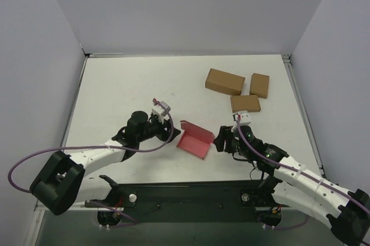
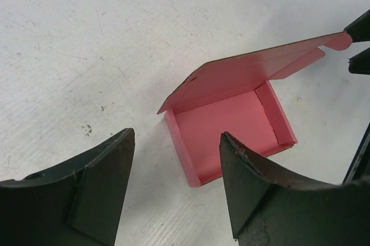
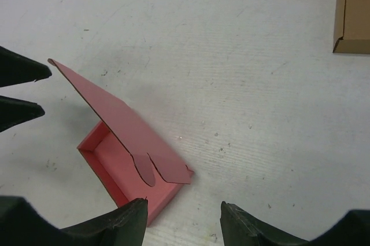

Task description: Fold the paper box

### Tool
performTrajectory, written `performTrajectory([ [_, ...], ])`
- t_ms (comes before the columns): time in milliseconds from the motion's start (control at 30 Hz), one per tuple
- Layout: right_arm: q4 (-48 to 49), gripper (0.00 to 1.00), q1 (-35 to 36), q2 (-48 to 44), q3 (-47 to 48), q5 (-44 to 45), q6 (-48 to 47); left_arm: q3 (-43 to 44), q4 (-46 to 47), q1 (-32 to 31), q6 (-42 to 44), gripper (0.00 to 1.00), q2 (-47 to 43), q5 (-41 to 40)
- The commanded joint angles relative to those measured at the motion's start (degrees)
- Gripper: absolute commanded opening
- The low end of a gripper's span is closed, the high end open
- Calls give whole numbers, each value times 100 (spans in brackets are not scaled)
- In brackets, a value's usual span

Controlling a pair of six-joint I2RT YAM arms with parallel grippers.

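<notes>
The left tool [image 1: 171,131] [image 2: 176,199] stands with its jaws well apart and nothing clamped between them. From its own wrist view the two dark fingers [image 2: 98,194] frame the near corner of the paper box [image 1: 195,140] [image 2: 231,130] without closing on it, and the tool sits just beside the box's left end.

The paper box lies on the white table [image 1: 127,84], near the front edge and between the two tools. It is a shallow pink-red tray with low walls, and its lid [image 1: 198,131] [image 2: 243,72] [image 3: 127,124] is raised at a slant, hinged along one long side. A rounded tab hangs from the lid's free edge. One corner of the lid reaches close to a fingertip of the left tool, and the tab end comes up against a fingertip of the right tool.

The right tool [image 1: 220,140] [image 3: 182,226] is just beside the box's right end, its jaws also spread and gripping nothing. One finger [image 3: 121,226] is right at the tray's near edge; whether it touches I cannot tell.

Further back on the right, three brown cardboard boxes [image 1: 224,81] lie close together, well apart from the pink one.
</notes>
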Motion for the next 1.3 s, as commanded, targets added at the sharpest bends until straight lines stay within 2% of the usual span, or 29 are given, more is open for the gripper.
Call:
performTrajectory([
  [0, 146, 52, 101, 132, 151, -211, -185, 515, 300, -2, 673, 70, 415, 308],
  [267, 592, 53, 277, 510, 63, 61, -194, 524, 1169, 42, 832, 67, 1093, 590],
  [433, 1024, 47, 286, 765, 10, 255, -167, 612, 1310, 42, 876, 63, 1330, 731],
  [733, 1359, 44, 268, 924, -165, 343, -237, 647, 1565, 42, 885, 55, 1611, 819],
  [1033, 1499, 35, 251, 1117, -192, 369, -308, 683, 1600, 42, 832, 37, 1743, 845],
  [1267, 1737, 24, 224, 1196, -227, 325, -466, 630, 1767, 33, 735, 28, 1787, 889],
])
